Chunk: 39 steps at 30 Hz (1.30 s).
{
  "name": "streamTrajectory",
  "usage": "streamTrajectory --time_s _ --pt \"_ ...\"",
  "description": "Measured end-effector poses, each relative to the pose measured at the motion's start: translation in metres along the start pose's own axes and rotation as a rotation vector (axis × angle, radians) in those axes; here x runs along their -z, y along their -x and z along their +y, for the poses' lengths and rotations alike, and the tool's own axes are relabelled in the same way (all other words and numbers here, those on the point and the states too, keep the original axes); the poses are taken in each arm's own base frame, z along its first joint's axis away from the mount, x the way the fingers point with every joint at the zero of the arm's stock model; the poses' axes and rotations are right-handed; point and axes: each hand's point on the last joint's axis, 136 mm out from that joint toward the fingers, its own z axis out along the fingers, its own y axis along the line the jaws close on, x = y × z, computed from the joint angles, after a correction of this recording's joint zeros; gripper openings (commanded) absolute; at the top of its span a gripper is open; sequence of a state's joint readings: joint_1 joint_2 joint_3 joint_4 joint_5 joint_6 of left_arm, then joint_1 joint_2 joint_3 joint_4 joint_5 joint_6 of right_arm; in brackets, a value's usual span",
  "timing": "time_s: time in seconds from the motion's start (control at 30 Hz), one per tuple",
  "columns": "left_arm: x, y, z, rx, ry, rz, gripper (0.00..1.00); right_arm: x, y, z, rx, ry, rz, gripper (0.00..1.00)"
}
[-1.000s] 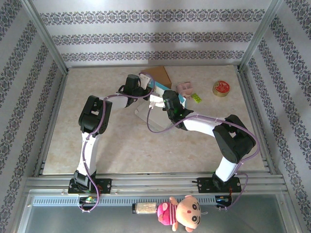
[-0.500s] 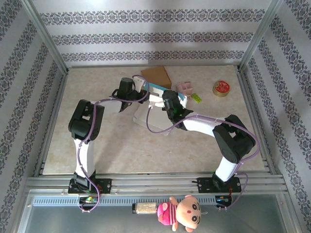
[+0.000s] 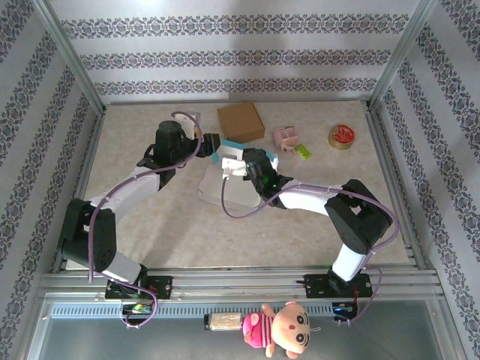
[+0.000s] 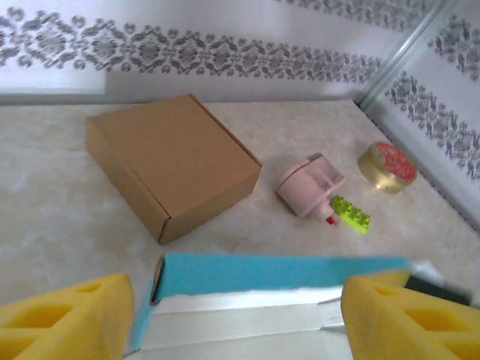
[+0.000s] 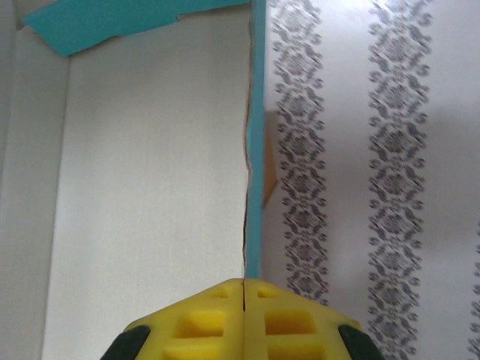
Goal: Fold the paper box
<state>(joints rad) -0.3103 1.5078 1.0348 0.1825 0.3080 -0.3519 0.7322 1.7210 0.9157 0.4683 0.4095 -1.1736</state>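
Two arms meet at the paper box (image 3: 223, 189), which lies mid-table, white inside and teal outside. The right gripper (image 5: 244, 285) pinches a thin upright teal wall of it, its pads pressed together on the card. The left gripper (image 4: 240, 315) stands wide at the box's far edge, its yellow pads (image 4: 67, 315) well apart and gripping nothing. Beyond lie a closed brown cardboard box (image 4: 169, 161), a pink item (image 4: 307, 184), a green toy brick (image 4: 351, 214) and a round red-topped tin (image 4: 386, 166).

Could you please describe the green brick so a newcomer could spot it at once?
Find the brown cardboard box at the table's far edge. Right of it lies a pink toy, with the brick beside it, towards the gold tin. It alone is lime green and studded.
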Motion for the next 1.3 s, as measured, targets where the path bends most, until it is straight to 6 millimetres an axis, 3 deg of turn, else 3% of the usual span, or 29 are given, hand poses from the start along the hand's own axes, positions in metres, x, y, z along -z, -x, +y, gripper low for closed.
streamTrajectory --time_s 0.13,0.27,0.4,0.47,0.53,0.63,0.7,0.8,0.9,0.97,1.17,1.3 --pt "0.000 0.004 0.013 0.174 0.057 0.067 0.73 0.010 0.010 0.012 0.008 0.021 -0.043 0.21" --pt "-0.004 -0.022 0.030 0.319 0.111 0.165 0.76 0.019 0.017 0.015 -0.015 0.027 -0.074 0.37" --pt "-0.010 -0.046 0.039 0.390 0.138 0.241 0.79 0.027 0.018 0.006 -0.085 0.022 -0.086 0.50" --pt "-0.014 -0.052 0.040 0.407 0.140 0.265 0.80 0.033 0.019 -0.002 -0.149 0.016 -0.093 0.64" --pt "-0.017 -0.052 0.039 0.418 0.134 0.274 0.81 0.041 0.022 -0.012 -0.252 0.028 -0.101 0.71" --pt "-0.020 -0.041 0.036 0.429 0.114 0.270 0.82 0.060 0.034 -0.042 -0.543 0.099 -0.167 0.75" --pt "-0.024 -0.028 0.034 0.434 0.096 0.260 0.82 0.077 0.035 -0.083 -0.853 0.134 -0.215 0.67" --pt "-0.032 -0.010 0.030 0.439 0.069 0.255 0.82 0.097 0.010 -0.146 -1.314 0.147 -0.228 0.69" --pt "-0.047 0.001 0.025 0.447 0.038 0.278 0.82 0.105 -0.020 -0.167 -1.662 0.214 -0.166 0.77" --pt "-0.058 0.002 0.024 0.447 0.021 0.301 0.82 0.102 -0.029 -0.154 -1.811 0.296 -0.081 0.78" --pt "-0.075 -0.032 0.038 0.469 0.053 0.412 0.71 0.076 -0.040 -0.064 -2.078 0.501 0.382 0.75" --pt "-0.077 -0.044 0.038 0.479 0.040 0.450 0.67 0.055 -0.052 -0.038 -2.126 0.474 0.570 0.74"
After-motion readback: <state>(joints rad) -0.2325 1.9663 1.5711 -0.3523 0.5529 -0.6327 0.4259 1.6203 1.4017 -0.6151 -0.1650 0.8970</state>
